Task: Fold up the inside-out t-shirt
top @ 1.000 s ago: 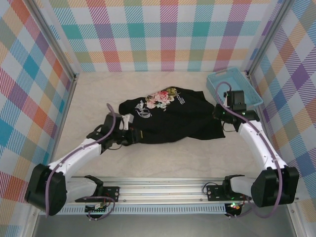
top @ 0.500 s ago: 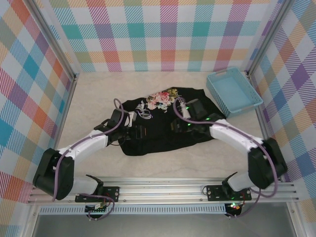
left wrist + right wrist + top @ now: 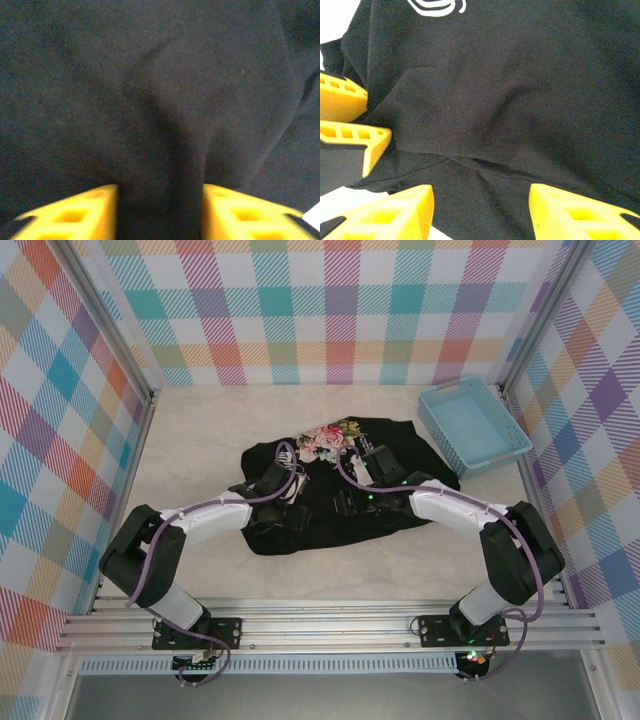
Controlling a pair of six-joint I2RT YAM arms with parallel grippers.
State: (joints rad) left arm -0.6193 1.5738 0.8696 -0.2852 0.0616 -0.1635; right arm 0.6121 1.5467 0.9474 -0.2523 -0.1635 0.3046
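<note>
**A:** What has moved?

**B:** Both arms have swung inward. A second ago the right claw (image 3: 340,505) sat at the cloth's edge by the tray. Now it and the left claw (image 3: 300,513) are close together over the middle of the inside-out t-shirt (image 3: 258,455).

**A:** And the room?

**B:** Pastel checked walls (image 3: 340,310) stand on three sides of a pale, faintly mottled table (image 3: 200,430). A ribbed metal rail (image 3: 330,625) runs along the near edge. The t-shirt lies rumpled at the table's centre and is soft black knit. A rectangular light blue plastic tray (image 3: 475,425) stands just beside its right edge.

**A:** The claws?

**B:** Their fingers are yellow and ribbed. The left claw is open over a raised ridge of the black cloth. The right claw is spread, with flat cloth and a seam between its fingers.

**A:** Any writing?

**B:** There is a pink, white and yellow floral print (image 3: 325,437) near the shirt's far edge. There is also curly white lettering (image 3: 437,7), which I cannot read.
</note>
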